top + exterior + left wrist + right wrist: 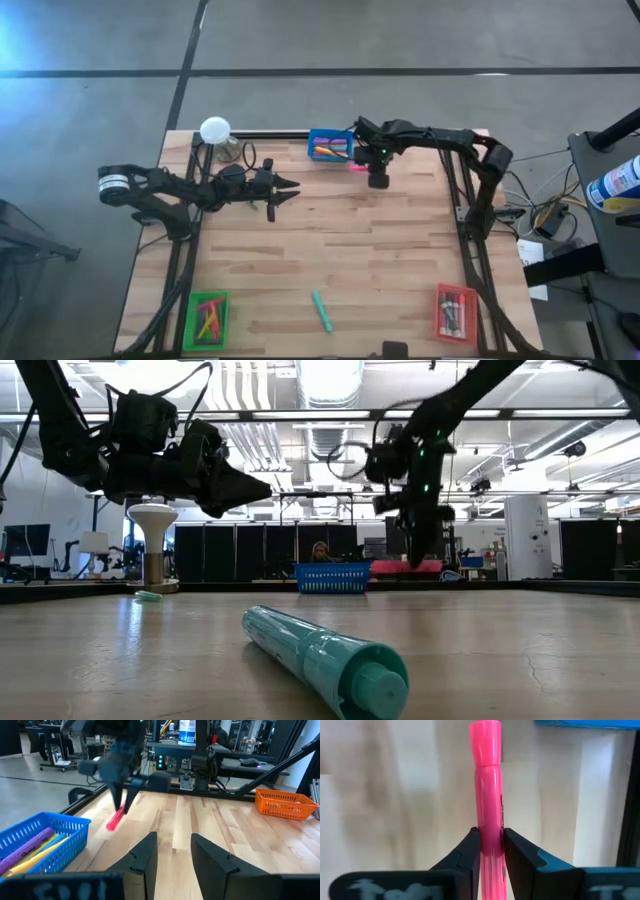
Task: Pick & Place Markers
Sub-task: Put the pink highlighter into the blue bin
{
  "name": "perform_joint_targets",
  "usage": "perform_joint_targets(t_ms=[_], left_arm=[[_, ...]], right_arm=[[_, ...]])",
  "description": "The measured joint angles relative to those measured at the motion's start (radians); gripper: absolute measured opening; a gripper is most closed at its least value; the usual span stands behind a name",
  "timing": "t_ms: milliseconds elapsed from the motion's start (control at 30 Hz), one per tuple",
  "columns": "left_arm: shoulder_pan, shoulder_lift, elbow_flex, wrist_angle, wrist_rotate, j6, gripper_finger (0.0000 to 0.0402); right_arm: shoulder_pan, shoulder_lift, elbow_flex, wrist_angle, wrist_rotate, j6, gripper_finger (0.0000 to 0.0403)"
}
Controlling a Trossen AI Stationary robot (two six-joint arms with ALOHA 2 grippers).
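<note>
Green tray [208, 320] at the near-left corner has a few markers in it, colours too small to sort. My left gripper [285, 187] hangs above the table left of centre, fingers [145, 855] apart with nothing between them. A small green piece sits just under it in the high view; can't tell what it is. Teal marker [321, 311] lies flat on the table near the front edge, alone; in the low view it fills the foreground and blocks part of the table behind. Blue tray [331, 146] at the far edge holds several markers, plainly seen in the open tray. My right gripper [378, 178] is just beside that tray, clamped on a pink marker [488, 795]; its lower end is cut off. Red tray [456, 312] at the near right holds markers, details unclear.
</note>
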Motion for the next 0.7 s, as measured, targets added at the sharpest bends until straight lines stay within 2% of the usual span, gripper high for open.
perform_joint_targets(t_ms=[233,367,500,700], left_arm=[[0.000,0.000,0.000,0.000,0.000,0.000,0.0113],[0.000,0.000,0.000,0.000,0.000,0.000,0.0113],[0.000,0.000,0.000,0.000,0.000,0.000,0.0113],[0.000,0.000,0.000,0.000,0.000,0.000,0.0113]], right_arm=[[0.061,-0.133,0.020,-0.041,-0.002,0.153,0.0066],[0.068,-0.150,0.083,0.008,0.000,0.257,0.0066],[0.068,-0.103,0.175,0.105,0.008,0.304,0.0066],[0.066,0.062,0.359,0.141,0.028,0.250,0.0066]])
